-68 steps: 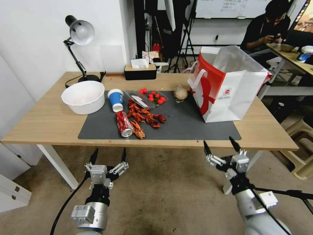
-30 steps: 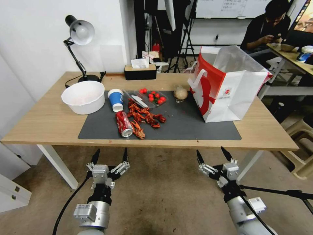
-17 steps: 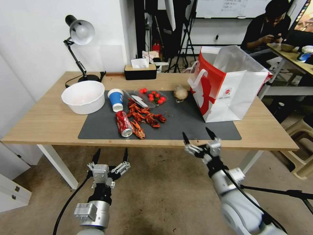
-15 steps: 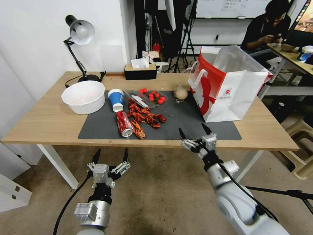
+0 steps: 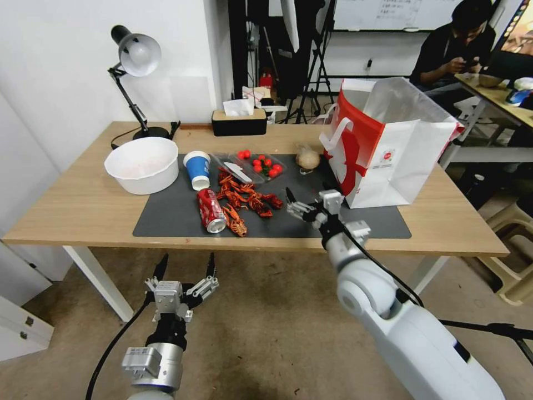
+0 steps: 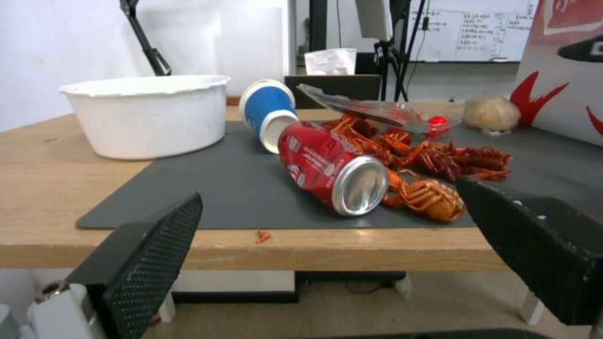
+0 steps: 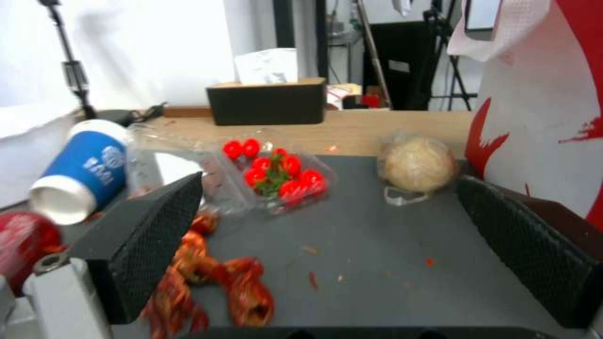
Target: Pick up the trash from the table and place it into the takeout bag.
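Beyond the spread-fingered right gripper (image 5: 307,199), small clear plastic bag (image 5: 307,159), well apart.

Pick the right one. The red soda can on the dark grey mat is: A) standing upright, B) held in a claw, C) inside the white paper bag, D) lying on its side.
D: the red soda can lies on its side on the dark grey mat, silver end facing the table's near edge.
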